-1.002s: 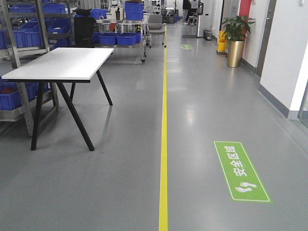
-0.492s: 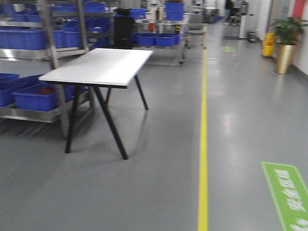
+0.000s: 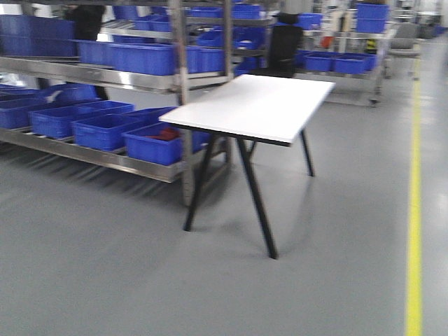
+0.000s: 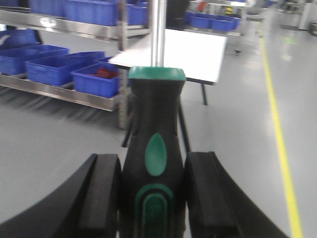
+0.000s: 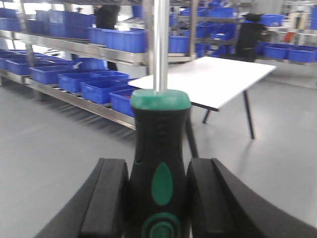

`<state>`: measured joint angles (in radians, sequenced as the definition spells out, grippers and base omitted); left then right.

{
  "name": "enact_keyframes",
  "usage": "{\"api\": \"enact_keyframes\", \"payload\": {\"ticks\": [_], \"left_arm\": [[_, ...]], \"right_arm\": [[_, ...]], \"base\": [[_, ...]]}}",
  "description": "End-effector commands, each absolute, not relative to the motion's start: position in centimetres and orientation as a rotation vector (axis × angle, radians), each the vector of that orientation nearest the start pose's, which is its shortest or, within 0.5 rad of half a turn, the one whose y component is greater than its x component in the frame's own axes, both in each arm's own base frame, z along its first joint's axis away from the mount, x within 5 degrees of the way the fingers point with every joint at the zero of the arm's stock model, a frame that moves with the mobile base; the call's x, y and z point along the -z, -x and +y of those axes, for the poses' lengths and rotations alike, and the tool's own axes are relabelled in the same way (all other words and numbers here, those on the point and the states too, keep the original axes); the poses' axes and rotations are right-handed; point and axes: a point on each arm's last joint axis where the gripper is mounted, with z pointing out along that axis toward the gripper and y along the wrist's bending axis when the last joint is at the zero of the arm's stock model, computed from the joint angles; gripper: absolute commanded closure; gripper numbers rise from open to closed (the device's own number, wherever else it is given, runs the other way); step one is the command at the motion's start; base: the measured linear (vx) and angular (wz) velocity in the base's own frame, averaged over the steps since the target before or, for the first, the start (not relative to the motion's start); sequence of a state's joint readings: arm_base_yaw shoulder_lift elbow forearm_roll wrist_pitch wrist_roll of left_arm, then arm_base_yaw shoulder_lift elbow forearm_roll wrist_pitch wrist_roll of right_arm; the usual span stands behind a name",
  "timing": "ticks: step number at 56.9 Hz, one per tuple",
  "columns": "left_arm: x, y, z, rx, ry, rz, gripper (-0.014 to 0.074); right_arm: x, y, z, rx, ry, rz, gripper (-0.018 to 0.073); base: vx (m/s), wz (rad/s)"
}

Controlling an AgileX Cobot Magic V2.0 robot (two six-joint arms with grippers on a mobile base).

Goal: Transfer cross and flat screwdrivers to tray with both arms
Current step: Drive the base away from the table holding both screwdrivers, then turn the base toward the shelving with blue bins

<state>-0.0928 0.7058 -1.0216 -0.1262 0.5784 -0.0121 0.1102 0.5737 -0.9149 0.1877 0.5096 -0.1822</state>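
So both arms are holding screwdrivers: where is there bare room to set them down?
The white rectangular tabletop is bare across all that shows, bordered by the steel shelving rack at picture left and open grey floor up to the yellow floor line. The rack's shelves are crowded with blue plastic bins.

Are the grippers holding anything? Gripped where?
Left gripper holds one screwdriver by its black-and-green handle, shaft pointing away. Right gripper holds the second screwdriver the same way.
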Motion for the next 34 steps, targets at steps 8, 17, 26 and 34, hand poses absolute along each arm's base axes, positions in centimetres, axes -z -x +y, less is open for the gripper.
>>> {"api": "enact_keyframes", "payload": {"ticks": [8,17,26,34], "left_arm": [[-45.46,-11.8,-1.65,0.223,-0.014,1.627,0.0602],[-45.46,-11.8,-1.65,0.223,-0.014,1.627,0.0602],[-45.46,-11.8,-1.65,0.224,-0.014,1.626,0.0602],[-45.45,-11.8,-1.65,0.224,-0.014,1.628,0.0602]], "right_arm": [[-44.26,-9.07,1.69,-0.138,0.151,1.522,0.0567],[-44.26,-9.07,1.69,-0.138,0.15,1.521,0.0567],[-44.26,-9.07,1.69,-0.138,0.15,1.522,0.0567],[-44.26,-9.07,1.69,-0.138,0.15,1.522,0.0567]], "base": [[0.54,0.62],[0.54,0.57],[0.54,0.52],[0.55,0.48]]}}
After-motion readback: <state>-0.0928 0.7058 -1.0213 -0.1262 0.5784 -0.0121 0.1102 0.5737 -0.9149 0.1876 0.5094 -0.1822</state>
